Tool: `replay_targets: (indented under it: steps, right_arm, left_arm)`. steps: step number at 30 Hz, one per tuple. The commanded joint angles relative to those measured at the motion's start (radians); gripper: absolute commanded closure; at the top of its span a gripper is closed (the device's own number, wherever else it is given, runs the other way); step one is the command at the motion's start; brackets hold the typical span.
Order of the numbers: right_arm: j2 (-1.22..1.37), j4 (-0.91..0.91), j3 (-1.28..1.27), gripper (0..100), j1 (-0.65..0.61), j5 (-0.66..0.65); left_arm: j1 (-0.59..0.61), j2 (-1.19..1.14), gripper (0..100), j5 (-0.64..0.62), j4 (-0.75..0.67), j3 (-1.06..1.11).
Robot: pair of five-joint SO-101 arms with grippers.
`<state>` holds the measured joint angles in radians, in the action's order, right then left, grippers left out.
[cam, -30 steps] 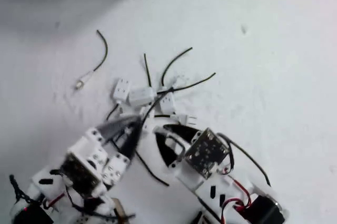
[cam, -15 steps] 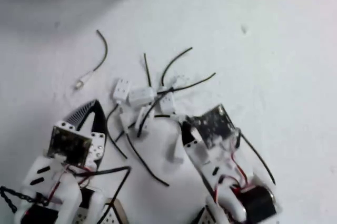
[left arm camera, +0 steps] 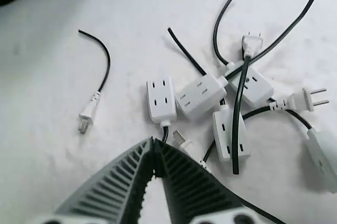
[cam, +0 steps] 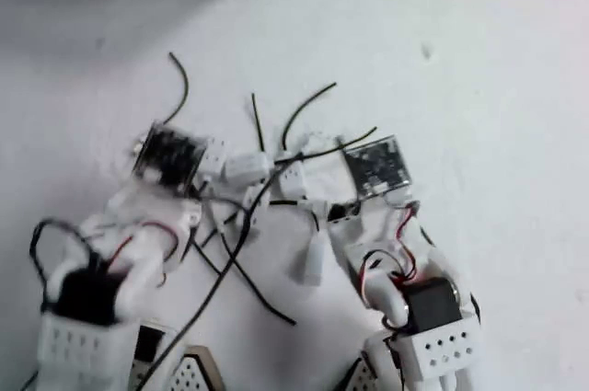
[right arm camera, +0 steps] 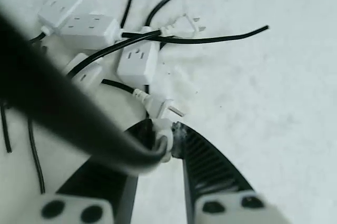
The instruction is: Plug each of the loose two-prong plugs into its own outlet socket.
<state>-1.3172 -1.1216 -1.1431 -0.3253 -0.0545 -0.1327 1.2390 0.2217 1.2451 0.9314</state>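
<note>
Several white outlet blocks (left arm camera: 200,96) and short black-corded plugs lie tangled mid-table (cam: 267,175). My left gripper (left arm camera: 154,145) is shut with nothing in it, just short of one outlet block (left arm camera: 161,99) and a small plug (left arm camera: 181,138). One loose plug (left arm camera: 87,118) lies apart from the pile. My right gripper (right arm camera: 161,128) is closed on a small white piece that looks like the body of a plug (right arm camera: 156,106). Two more plugs (left arm camera: 251,42) (left arm camera: 308,97) lie with bare prongs among the cords.
Another outlet block (cam: 310,264) lies beside the right arm, with loose black cords (cam: 248,285) trailing toward the front edge. The white tabletop (cam: 479,87) stretches open to the back and right. My own thick black cable (right arm camera: 58,108) crosses the right wrist view.
The left arm swung forward from the front-left corner to the pile's left side, and its fingers went from open to shut. The right arm pushed forward into the pile and closed its fingers.
</note>
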Motion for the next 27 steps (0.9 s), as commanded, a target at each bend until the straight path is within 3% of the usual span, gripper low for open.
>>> replay_targets:
  steps: [1,3,13,22,27]
  right_arm:
    - [0.005,0.022,0.005,98.1,0.154,0.003]
    - [0.005,0.022,0.005,98.1,0.245,-0.026]
    - [0.004,0.044,0.005,98.1,0.690,-0.149]
    - [0.004,0.044,0.005,98.1,0.785,-0.172]
    - [0.004,0.039,0.005,98.1,0.785,-0.172]
  left_arm:
    - [-0.082,-0.139,97,0.075,-0.006,-0.080]
    - [-0.156,-0.179,94,0.144,-0.006,-0.078]
    - [-0.340,-0.456,72,0.089,-0.038,-0.084]
    - [-0.555,-0.696,66,-0.074,-0.232,-0.086]
    - [-0.578,-0.811,64,-0.120,-0.311,-0.087]
